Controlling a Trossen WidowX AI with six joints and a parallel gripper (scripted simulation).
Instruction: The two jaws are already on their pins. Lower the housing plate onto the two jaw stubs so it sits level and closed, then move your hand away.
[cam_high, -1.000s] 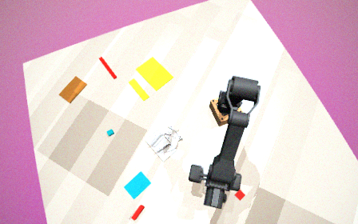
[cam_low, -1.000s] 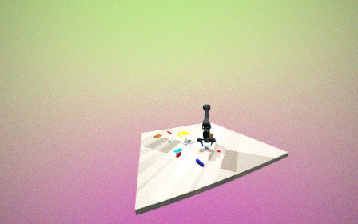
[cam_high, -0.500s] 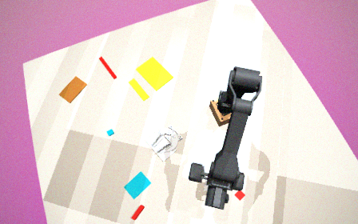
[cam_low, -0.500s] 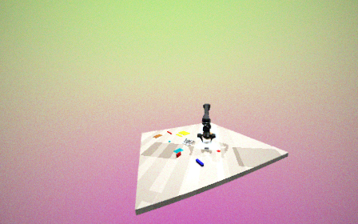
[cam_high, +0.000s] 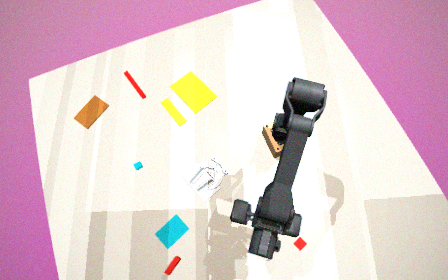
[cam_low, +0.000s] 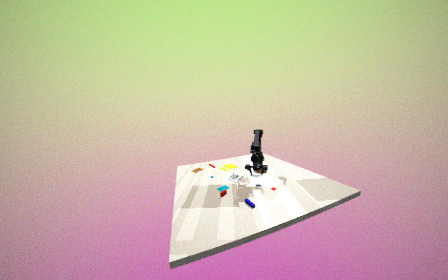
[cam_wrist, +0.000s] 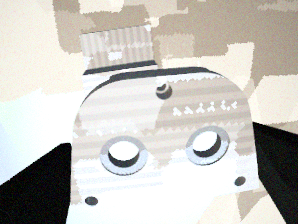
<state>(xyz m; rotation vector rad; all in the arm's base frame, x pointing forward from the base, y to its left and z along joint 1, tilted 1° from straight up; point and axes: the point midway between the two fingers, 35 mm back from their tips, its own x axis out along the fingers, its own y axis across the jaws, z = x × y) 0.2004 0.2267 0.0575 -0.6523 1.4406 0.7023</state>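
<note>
1. Wrist view shows you the pale, round-cornered housing plate (cam_wrist: 160, 115) between the black fingers, its two ringed holes facing you.
2. Your black gripper (cam_high: 267, 219) (cam_low: 257, 170) (cam_wrist: 158, 141) stands wide, closed on that plate's sides.
3. A pale rectangular block (cam_wrist: 117, 47) shows beyond the plate's curved edge; you can't tell whether the plate sits level on the stubs.
4. From above, a small red square (cam_high: 300, 243) (cam_low: 273, 189) lies near your gripper.

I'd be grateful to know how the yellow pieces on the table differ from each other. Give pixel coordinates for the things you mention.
The yellow square (cam_high: 193, 92) (cam_low: 230, 166) is broad, while the yellow strip (cam_high: 174, 112) (cam_low: 224, 169) is narrow. The square covers clearly more of the table (cam_high: 150, 190) (cam_low: 210, 225) than the strip does. Both share a plain yellow colour and lie on the table.
</note>
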